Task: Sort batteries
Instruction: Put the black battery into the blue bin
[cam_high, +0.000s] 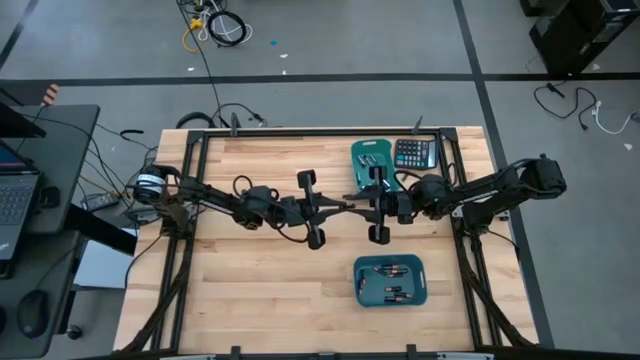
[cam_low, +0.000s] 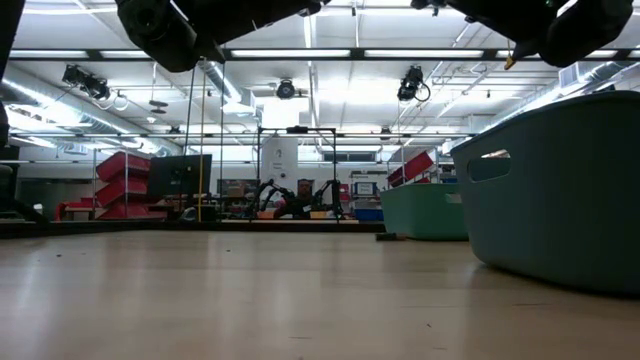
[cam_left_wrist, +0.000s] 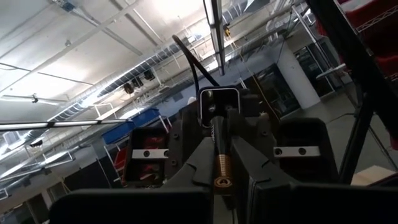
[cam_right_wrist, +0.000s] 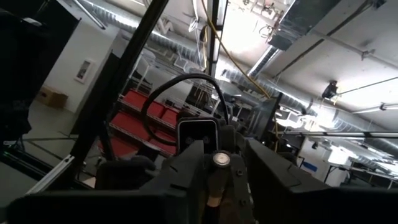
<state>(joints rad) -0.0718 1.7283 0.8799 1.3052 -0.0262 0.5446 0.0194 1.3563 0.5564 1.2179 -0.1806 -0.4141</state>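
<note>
Above pale wooden table, my left gripper clamps a slim dark copper-banded battery pointing lengthwise at the facing right gripper, whose state I cannot tell

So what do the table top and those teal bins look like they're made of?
Table top: pale wood planks, going by the visible grain and seams, satin sheen in the low view. Teal bins: likely moulded plastic, with smooth matte walls, rounded corners and a cut-out handle.
</note>
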